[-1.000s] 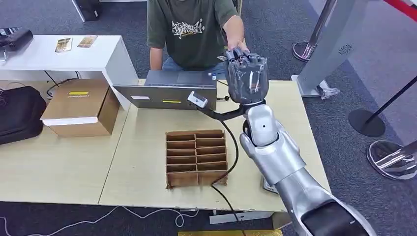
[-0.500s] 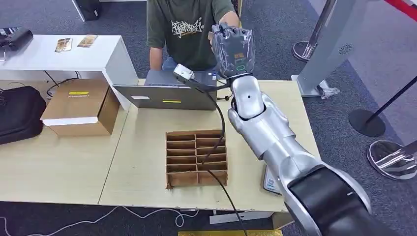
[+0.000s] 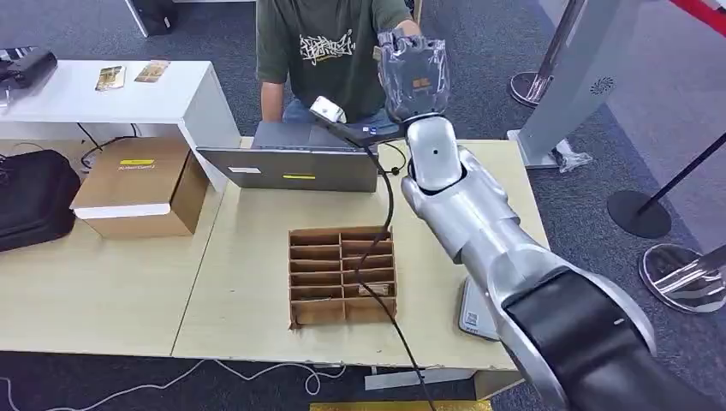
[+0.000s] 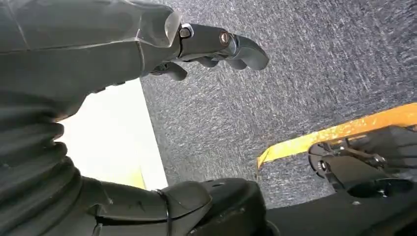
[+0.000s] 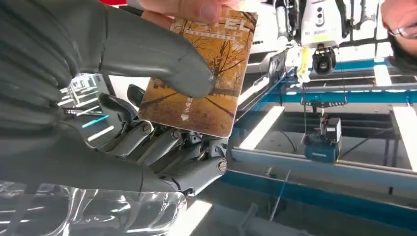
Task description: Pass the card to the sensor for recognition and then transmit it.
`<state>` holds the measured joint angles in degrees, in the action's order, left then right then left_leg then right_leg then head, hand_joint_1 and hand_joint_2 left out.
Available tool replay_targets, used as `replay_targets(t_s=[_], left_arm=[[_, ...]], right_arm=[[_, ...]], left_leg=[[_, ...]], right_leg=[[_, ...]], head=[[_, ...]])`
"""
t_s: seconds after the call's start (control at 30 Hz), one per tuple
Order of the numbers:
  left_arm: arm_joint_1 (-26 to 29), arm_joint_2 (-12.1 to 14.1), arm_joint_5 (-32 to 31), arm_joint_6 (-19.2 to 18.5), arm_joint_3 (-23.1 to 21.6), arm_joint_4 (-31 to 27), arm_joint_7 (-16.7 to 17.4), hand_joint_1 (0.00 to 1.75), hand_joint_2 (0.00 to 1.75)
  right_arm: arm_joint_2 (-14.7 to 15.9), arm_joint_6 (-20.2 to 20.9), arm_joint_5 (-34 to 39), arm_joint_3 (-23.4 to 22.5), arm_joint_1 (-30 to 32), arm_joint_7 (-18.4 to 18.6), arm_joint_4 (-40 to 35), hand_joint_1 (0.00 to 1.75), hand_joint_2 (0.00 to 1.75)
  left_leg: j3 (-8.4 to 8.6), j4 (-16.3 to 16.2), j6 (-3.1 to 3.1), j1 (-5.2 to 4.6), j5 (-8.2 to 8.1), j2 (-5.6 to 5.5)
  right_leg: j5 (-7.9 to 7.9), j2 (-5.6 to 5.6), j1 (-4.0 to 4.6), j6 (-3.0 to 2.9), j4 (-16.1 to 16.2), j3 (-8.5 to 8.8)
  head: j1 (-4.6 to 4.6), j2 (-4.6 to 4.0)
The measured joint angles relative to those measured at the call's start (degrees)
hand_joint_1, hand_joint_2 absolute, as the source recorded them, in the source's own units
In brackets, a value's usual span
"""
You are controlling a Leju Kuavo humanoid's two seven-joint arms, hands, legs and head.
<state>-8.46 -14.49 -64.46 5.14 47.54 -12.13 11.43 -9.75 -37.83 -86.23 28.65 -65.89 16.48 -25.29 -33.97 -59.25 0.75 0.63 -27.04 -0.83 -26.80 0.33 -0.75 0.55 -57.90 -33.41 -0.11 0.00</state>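
Note:
My right hand [image 3: 413, 73] is raised high over the far edge of the table, in front of a person in a green shirt [image 3: 330, 51]. In the right wrist view its thumb [image 5: 162, 59] presses an orange card with a tree picture [image 5: 216, 98] against the fingers [image 5: 162, 142]. The person's fingers [image 5: 192, 9] pinch the card's far edge. A flat grey card sensor [image 3: 473, 310] lies on the table near its right front edge, partly behind my arm. My left hand [image 4: 216, 44] hangs over the carpet with its fingers loosely curved and nothing in it.
A grey laptop [image 3: 291, 163] sits at the table's far side, and a cardboard divider box [image 3: 342, 274] lies in the middle with a black cable across it. A brown carton [image 3: 141, 184] and black bag [image 3: 34, 197] are to the left. Stanchion bases [image 3: 638, 214] stand to the right.
My right arm has moved only slightly, still held up in front of the person. The person's hand now meets the card at my fingers.

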Motion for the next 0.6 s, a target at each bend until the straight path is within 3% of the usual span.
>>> replay_targets(t_s=[0.4, 0.43, 0.47, 0.6], left_arm=[[-0.13, -0.07, 0.0, 0.02, -0.02, 0.0, -0.18, 0.0, 1.75], [-0.13, -0.09, 0.0, 0.04, -0.02, 0.0, -0.22, 0.0, 1.75], [-0.14, -0.15, 0.0, 0.15, -0.04, 0.0, -0.3, 0.0, 1.75], [-0.33, -0.26, 0.0, 0.24, -0.07, 0.0, -0.31, 0.0, 1.75]], right_arm=[[0.07, 0.7, 0.0, 0.02, -0.04, 0.28, 2.03, 1.75, 1.75], [0.07, 0.77, 0.0, 0.0, -0.05, 0.28, 2.12, 0.07, 1.75], [0.09, 0.85, 0.0, 0.0, -0.05, 0.28, 2.23, 0.0, 1.75], [0.09, 1.44, 0.02, 0.0, -0.05, 0.39, 2.58, 0.0, 1.75]], left_leg=[[0.01, 0.0, 0.0, 0.0, 0.0, 0.0], [0.01, 0.0, 0.0, 0.0, 0.0, 0.0], [0.01, 0.0, 0.0, 0.0, 0.0, 0.0], [0.01, 0.0, 0.0, 0.0, 0.0, 0.01]], right_leg=[[0.0, 0.0, 0.0, 0.0, 0.0, 0.0], [0.0, 0.0, 0.0, 0.0, 0.0, 0.0], [0.0, 0.01, 0.0, 0.0, 0.0, 0.0], [0.0, 0.01, 0.0, 0.0, 0.0, 0.0]], head=[[0.0, 0.0], [0.0, -0.02], [0.0, 0.0], [0.0, 0.0]])
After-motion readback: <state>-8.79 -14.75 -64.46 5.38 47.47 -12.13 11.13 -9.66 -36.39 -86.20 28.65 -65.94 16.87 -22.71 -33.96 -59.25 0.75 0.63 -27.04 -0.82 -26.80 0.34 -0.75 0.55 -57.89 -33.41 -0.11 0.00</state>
